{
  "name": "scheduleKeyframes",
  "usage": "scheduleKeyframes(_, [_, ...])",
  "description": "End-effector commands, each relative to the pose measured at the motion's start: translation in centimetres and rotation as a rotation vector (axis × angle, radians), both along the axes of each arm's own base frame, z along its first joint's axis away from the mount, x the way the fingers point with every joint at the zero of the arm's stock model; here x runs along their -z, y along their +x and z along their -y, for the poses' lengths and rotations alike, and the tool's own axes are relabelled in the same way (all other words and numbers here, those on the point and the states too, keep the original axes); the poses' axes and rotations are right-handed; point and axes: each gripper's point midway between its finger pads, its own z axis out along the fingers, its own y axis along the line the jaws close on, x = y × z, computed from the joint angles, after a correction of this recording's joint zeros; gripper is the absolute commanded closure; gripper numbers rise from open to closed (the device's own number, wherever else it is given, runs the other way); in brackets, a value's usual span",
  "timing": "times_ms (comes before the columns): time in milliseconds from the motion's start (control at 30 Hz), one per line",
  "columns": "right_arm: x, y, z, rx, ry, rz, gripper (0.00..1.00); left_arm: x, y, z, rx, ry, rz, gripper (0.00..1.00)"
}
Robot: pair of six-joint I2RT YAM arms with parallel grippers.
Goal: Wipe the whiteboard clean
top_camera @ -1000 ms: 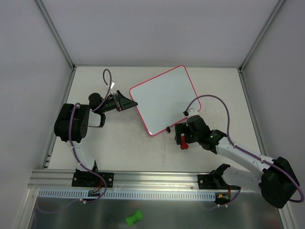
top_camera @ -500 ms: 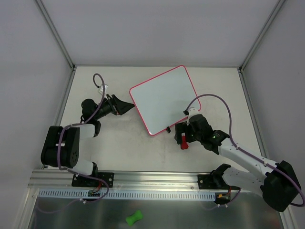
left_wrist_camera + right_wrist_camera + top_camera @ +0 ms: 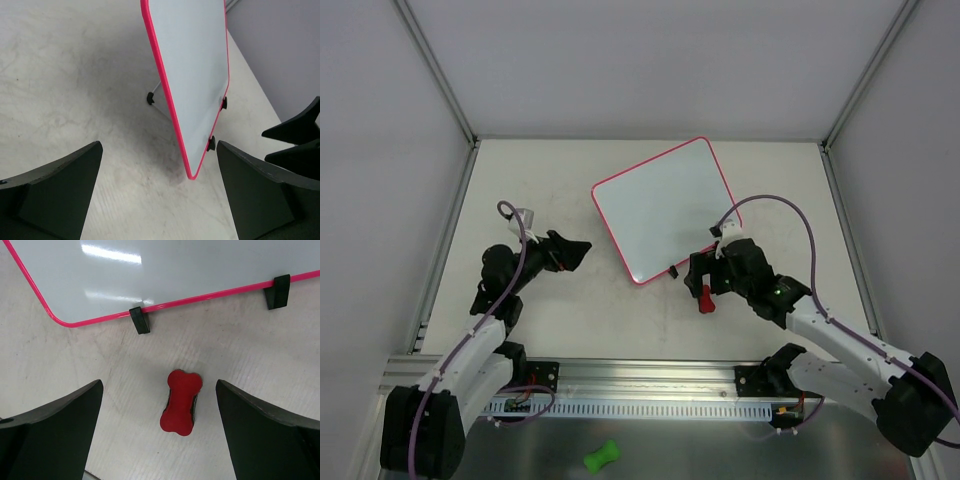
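The whiteboard [image 3: 665,210] rests tilted on the table, white with a pink rim and black feet [image 3: 139,320] on its near edge. Its face shows no marks. It also shows in the left wrist view [image 3: 192,65] and the right wrist view [image 3: 165,270]. A small red bone-shaped eraser [image 3: 705,298] lies on the table just in front of the board's near edge. My right gripper [image 3: 704,282] is open above it, and the eraser [image 3: 181,402] lies between its jaws, untouched. My left gripper [image 3: 576,250] is open and empty, left of the board and pointing at its near corner [image 3: 192,172].
A thin stand leg [image 3: 152,95] props the board from behind. A metal rail [image 3: 620,375] runs along the table's near edge. A green bone-shaped object [image 3: 602,456] lies on the metal strip in front of it. Grey walls enclose the far and side edges.
My left arm has pulled back and down to the near left, away from the board's left edge. My right gripper has risen slightly; the eraser has stayed in place.
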Motion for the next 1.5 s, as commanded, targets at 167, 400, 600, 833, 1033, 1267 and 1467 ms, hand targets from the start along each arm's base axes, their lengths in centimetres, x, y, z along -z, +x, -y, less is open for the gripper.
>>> scheduleKeyframes(167, [-1.1, 0.6, 1.1, 0.067, 0.031, 0.080, 0.01, 3.6, -2.5, -1.0, -0.068, 0.168, -0.033, 0.01])
scheduleKeyframes(400, [-0.6, 0.7, 2.0, 0.089, 0.014, 0.115, 0.01, 4.8, -3.1, 0.0, 0.012, 0.207, -0.018, 0.01])
scheduleKeyframes(600, [-0.5, 0.8, 1.9, 0.086, 0.010, 0.111, 0.01, 4.9, -3.0, 0.2, 0.025, 0.211, -0.010, 0.01])
scheduleKeyframes(833, [-0.6, 0.8, 1.9, 0.084, 0.009, 0.116, 0.01, 4.7, -3.0, 0.3, 0.029, 0.209, 0.001, 0.01])
scheduleKeyframes(1033, [-0.6, 0.8, 1.9, 0.086, 0.009, 0.118, 0.01, 4.7, -3.0, 0.3, 0.031, 0.211, 0.005, 0.01])
scheduleKeyframes(1267, [-0.6, 0.8, 2.1, 0.092, 0.004, 0.120, 0.01, 4.7, -3.0, 0.3, 0.029, 0.212, 0.003, 0.01])
scheduleKeyframes(1467, [-0.5, 0.9, 2.1, 0.099, 0.003, 0.116, 0.01, 4.7, -3.0, 0.2, 0.025, 0.212, 0.004, 0.01])
